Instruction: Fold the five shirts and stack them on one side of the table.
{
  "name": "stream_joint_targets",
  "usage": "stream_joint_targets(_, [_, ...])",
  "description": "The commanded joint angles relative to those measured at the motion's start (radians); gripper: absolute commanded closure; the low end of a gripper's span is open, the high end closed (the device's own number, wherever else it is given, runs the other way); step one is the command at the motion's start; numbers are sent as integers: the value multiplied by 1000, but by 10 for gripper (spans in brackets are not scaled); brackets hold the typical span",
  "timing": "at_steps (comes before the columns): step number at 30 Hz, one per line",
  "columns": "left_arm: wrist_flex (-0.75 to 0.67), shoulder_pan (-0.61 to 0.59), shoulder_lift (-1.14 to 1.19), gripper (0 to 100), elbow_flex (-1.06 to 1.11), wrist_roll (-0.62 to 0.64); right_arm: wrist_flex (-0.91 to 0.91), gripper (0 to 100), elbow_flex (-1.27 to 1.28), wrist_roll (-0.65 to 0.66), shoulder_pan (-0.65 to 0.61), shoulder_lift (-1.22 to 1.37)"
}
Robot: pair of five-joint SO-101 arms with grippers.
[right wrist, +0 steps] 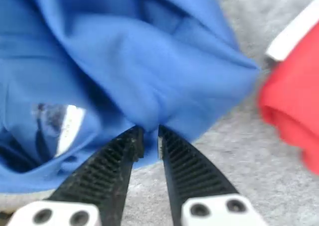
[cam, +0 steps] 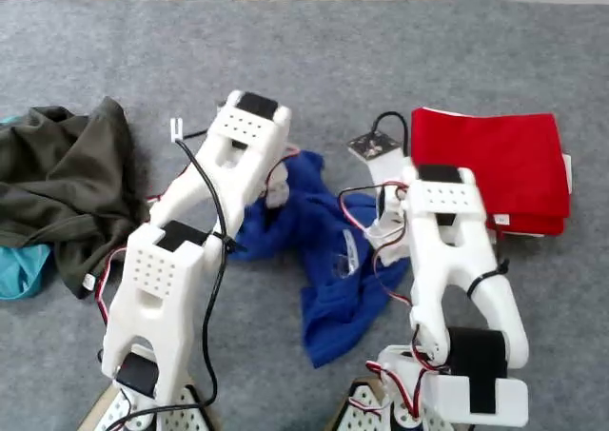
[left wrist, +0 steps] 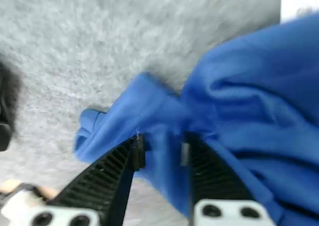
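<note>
Here, blue shirt crumpled — long axis far-to-near.

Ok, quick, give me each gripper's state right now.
Left gripper: part open over a fold of the blue shirt.
Right gripper: closed, pinching a bunch of the blue shirt.

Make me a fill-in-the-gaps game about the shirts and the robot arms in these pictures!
1. The right gripper pinches the crumpled shirt, which is ___.
2. The folded shirt beside the right arm is ___.
3. The table has a fuzzy cover coloured ___.

Missing words: blue; red; grey.
</note>
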Motion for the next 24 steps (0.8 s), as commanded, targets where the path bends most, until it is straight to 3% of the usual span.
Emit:
stream_joint_targets(1, [9,-15,-11,887,117,-86,-3,932,-110,6,58,-8])
stream_joint_targets(9, [12,-163,-64,891,154,-157,63,932,-289,12,98,-1])
stream_joint_targets(13, [12,-220,-232,890,166,-163,123,931,-309,12,-29,1])
stream_joint_targets(17, [9,-269,-430,891,260,-172,72,930,-278,-12,-147,44])
stream_joint_targets(24, [-118,-496,-568,933,444,-239,23,930,-372,-124,-207,251])
